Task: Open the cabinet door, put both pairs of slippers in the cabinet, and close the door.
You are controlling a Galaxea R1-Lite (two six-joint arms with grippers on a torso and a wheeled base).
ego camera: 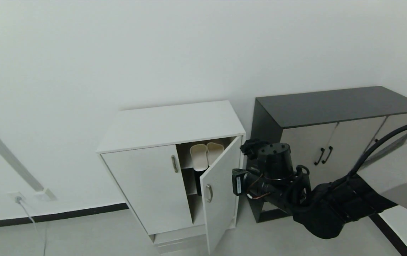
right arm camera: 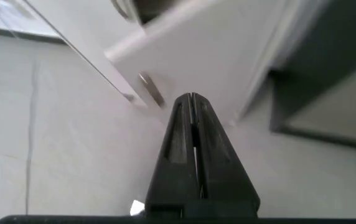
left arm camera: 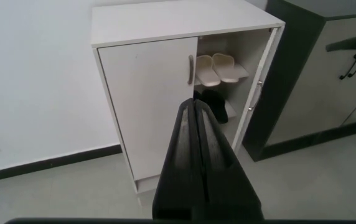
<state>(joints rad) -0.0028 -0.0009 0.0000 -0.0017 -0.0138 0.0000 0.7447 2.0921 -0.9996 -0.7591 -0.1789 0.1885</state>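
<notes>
The cabinet (ego camera: 171, 124) is smooth matt board, its handle (ego camera: 175, 164) dull metal, slippers (ego camera: 199, 156) smooth

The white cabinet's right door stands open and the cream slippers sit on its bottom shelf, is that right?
Not quite. The cream slippers lie on the top shelf, not the bottom one; the head view shows this. The white cabinet's right door does stand open.

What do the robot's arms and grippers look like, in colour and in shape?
The right arm is black, built of cylindrical joints, with a thick black cable arching to it, thin reddish wires and a small white label near the wrist. The left gripper and the right gripper are black too, each with two long fingers tapering to a narrow tip.
</notes>
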